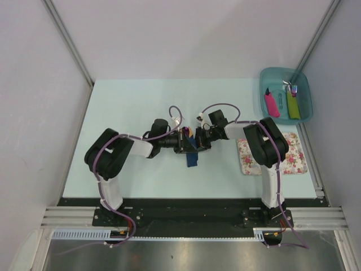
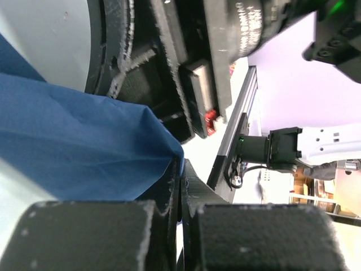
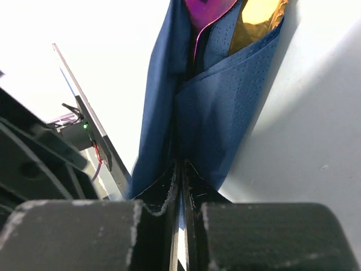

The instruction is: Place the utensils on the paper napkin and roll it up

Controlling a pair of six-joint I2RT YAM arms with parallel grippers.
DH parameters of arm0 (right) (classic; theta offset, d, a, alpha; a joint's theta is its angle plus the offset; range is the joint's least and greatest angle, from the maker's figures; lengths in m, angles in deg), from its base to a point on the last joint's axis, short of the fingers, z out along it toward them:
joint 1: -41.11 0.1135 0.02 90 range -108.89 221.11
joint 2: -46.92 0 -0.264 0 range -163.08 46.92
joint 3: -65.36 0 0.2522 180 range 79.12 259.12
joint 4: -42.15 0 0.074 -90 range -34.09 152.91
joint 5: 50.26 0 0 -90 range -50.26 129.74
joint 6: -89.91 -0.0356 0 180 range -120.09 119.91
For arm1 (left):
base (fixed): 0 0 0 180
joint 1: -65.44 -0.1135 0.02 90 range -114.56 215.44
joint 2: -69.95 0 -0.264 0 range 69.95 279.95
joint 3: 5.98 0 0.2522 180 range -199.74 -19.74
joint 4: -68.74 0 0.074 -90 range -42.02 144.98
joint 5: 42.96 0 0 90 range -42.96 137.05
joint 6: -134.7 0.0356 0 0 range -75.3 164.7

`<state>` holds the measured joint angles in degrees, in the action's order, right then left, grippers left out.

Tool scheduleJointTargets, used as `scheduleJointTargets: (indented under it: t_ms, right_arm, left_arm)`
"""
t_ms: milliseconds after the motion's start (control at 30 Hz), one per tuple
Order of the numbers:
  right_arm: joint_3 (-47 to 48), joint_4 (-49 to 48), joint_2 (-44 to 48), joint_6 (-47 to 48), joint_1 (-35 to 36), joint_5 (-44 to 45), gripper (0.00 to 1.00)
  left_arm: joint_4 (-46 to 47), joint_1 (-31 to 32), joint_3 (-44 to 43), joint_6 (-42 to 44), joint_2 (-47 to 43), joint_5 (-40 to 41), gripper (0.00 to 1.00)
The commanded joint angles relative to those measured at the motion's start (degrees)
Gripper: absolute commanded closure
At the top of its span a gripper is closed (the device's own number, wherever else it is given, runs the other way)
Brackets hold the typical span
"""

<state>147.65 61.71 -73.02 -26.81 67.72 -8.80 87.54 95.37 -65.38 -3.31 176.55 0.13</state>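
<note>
1. Two robot arms met over the middle of the pale bench (image 1: pixel 130 107), the left end effector (image 2: pixel 180 176) and the right end effector (image 3: pixel 180 169) almost tip to tip.
2. The left end effector was clenched on a corner of the navy paper napkin (image 2: pixel 84 147), the sheet spreading away beside its fingers.
3. The right end effector was pinched tight on the napkin's folded edge, the paper running straight ahead of its fingertips.
4. At the far end of that fold, beyond the right end effector, the purple spoon (image 3: pixel 208 11) and the gold metal utensil (image 3: pixel 256 17) poked out side by side.
5. Well behind the right end effector lay a floral mat (image 1: pixel 293 161); farther off, a teal tray (image 1: pixel 265 79) held utensils rolled in a pink napkin (image 1: pixel 272 104) and a green napkin (image 1: pixel 293 105).
</note>
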Motion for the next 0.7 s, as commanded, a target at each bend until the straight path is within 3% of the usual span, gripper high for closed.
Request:
scheduleJointTargets:
  t_ms: [0,400,667]
  right_arm:
    - [-0.59,1.84,-1.61,2.29,0.28,3.62,0.93]
    - [0.72,3.42,-0.65,2.28,0.02,2.65,0.91]
    - [6.96,12.47,2.69,7.2,-1.38,2.31,0.89]
  left_arm:
    - [7.34,1.53,-1.9,-2.79,4.12,-1.95,1.0]
    - [12.18,1.62,-0.41,-3.67,9.67,-0.72,1.0]
    - [10.16,1.36,2.14,-2.27,11.08,0.42,1.0]
